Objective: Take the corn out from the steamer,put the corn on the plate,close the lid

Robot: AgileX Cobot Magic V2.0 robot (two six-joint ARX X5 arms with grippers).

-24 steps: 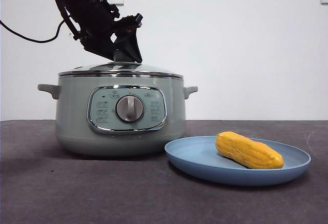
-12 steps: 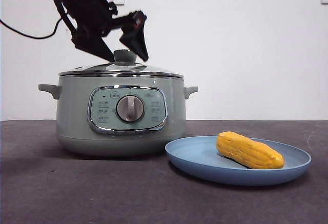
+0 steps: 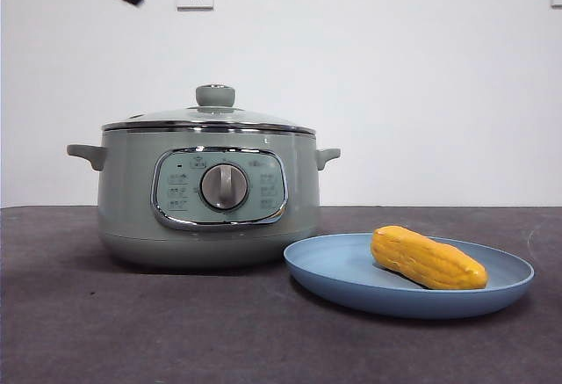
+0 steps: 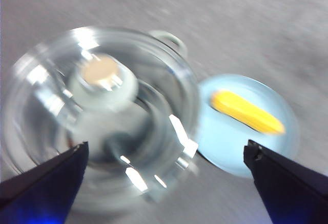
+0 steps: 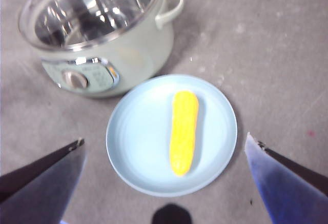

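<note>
Lid [image 3: 209, 118] sits on steamer [image 3: 207, 195], beneath the wide-spread, empty left gripper [image 4: 164, 183].

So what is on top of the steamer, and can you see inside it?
The lid sits closed on the steamer. Through its glass, the right wrist view shows only shiny metal; nothing else can be made out inside.
</note>
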